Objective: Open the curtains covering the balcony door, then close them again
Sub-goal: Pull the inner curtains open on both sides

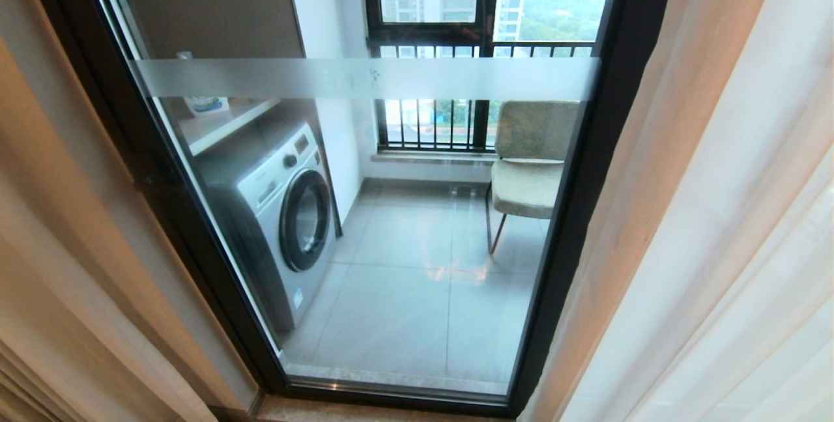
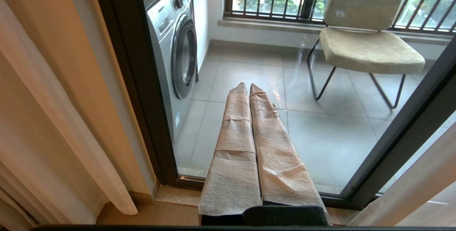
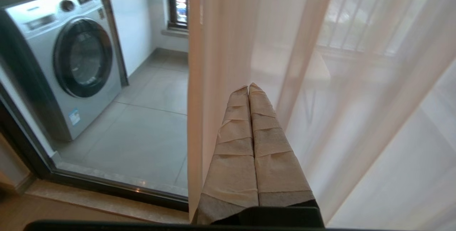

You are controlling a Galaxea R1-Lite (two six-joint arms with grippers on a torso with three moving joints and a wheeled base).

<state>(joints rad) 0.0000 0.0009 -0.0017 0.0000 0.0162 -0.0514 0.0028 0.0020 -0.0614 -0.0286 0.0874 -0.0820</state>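
Although the balcony door (image 1: pixel 365 213) shows bare through the middle of the head view, the curtains (image 1: pixel 717 226) hang gathered at both sides, a sheer and a beige drape on the right and beige folds on the left. Judged from this, either the opening step is done with closing left, or nothing has begun; I cannot tell which. The left gripper (image 2: pixel 249 86) points at the glass, its fingers pressed together, empty. The right gripper (image 3: pixel 248 87) is likewise closed and empty, tips near the sheer's edge; contact unclear. Neither arm appears in the head view. Curtain rail and door handle are out of sight.
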